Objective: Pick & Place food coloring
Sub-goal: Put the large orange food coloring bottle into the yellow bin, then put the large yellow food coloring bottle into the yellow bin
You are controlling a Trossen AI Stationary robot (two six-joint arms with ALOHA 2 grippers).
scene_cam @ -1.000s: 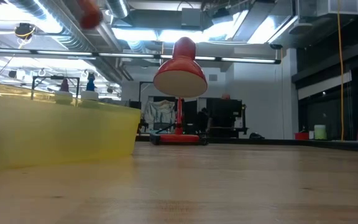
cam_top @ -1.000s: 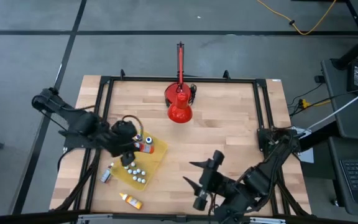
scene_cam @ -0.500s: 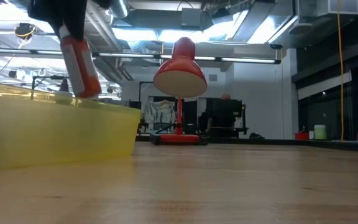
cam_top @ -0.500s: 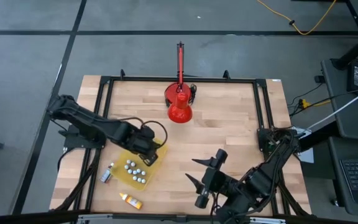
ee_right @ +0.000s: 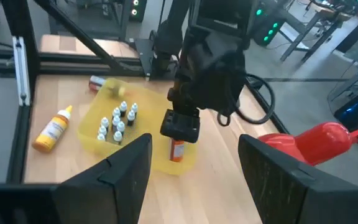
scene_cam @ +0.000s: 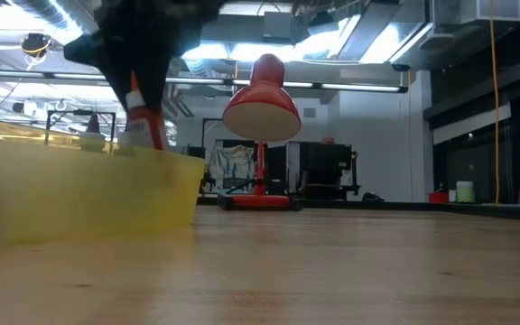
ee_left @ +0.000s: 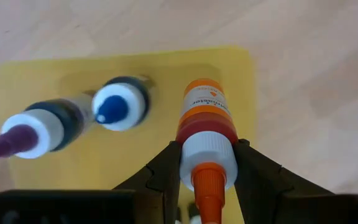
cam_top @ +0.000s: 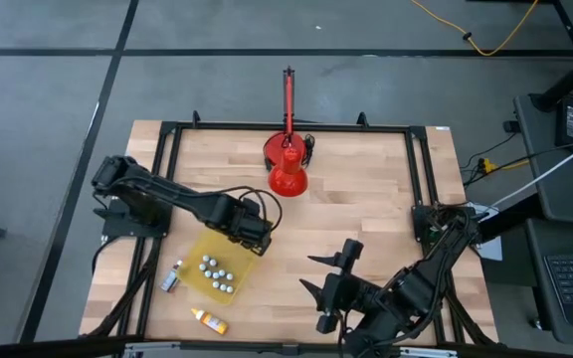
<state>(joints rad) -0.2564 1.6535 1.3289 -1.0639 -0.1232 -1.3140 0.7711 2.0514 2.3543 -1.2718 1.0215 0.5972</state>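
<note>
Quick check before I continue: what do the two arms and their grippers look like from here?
Both arms are dark, near-black jointed links. A black cable loops off the left arm's wrist. The left gripper has two wedge-shaped black fingers; the right gripper has the same wedge-shaped black fingers.

Red bottle (ee_left: 206,134) lower, over tray corner (ee_left: 240,68).

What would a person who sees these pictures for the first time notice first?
Probably the left gripper, its fingers shut on a red food coloring bottle above one corner of the yellow tray. Next, the big red lamp at the table's far middle. The right gripper waits open near the front edge.
</note>
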